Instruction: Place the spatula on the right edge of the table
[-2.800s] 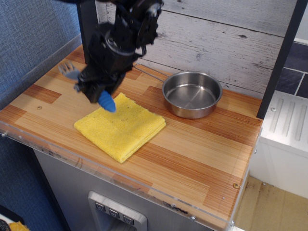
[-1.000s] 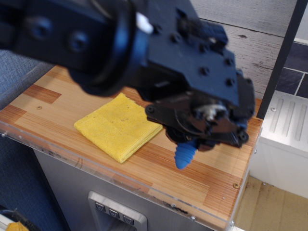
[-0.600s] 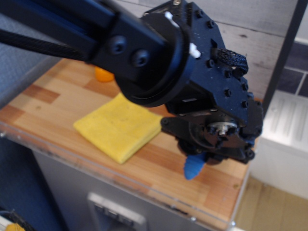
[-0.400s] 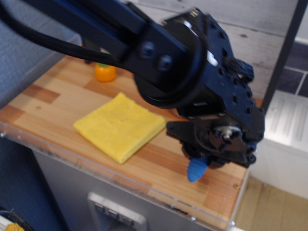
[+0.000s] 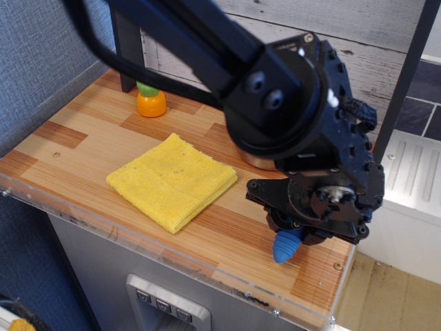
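Only the ribbed bright-blue handle end of the spatula (image 5: 285,247) shows, sticking out below my black gripper (image 5: 303,231). The grey pronged head is hidden behind the gripper body. The gripper is shut on the spatula and holds it low over the front right part of the striped wooden table (image 5: 83,138), close to its right edge. I cannot tell whether the handle tip touches the wood. The black fingertips show on either side of the blue handle.
A folded yellow cloth (image 5: 171,181) lies at the table's middle left. An orange-and-green toy carrot (image 5: 150,101) stands at the back left. A metal pan's rim (image 5: 248,160) peeks out behind the arm. A clear acrylic rim (image 5: 207,272) lines the front. A white ribbed surface (image 5: 413,172) lies to the right.
The gripper carried the spatula from the back left, over the cloth, to the front right of the table, and has lowered slightly. The carrot came into view as the arm moved away.
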Robot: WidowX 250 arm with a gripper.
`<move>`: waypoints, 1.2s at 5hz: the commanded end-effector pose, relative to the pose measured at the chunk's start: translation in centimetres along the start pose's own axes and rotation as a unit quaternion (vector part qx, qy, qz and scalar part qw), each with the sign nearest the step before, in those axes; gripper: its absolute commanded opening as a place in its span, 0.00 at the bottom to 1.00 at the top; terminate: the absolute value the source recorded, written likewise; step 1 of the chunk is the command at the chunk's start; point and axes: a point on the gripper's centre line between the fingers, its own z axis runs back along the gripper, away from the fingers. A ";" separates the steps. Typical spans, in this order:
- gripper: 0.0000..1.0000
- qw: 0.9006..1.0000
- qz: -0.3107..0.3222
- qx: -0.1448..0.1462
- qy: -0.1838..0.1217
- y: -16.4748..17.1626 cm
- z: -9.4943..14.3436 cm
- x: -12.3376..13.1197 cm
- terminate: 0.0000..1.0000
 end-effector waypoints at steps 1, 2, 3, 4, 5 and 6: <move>0.00 0.997 0.078 -0.011 0.007 1.6 0.8 -0.4 0.00; 1.00 0.997 0.073 -0.014 0.029 1.7 0.6 -0.6 0.00; 1.00 0.996 0.078 -0.011 0.033 1.8 0.9 -0.5 0.00; 1.00 0.996 0.074 -0.011 0.039 1.8 1.1 -0.5 0.00; 1.00 0.996 0.071 -0.022 0.038 1.8 1.3 -0.4 0.00; 1.00 0.997 0.060 -0.035 0.019 1.7 2.9 1.1 0.00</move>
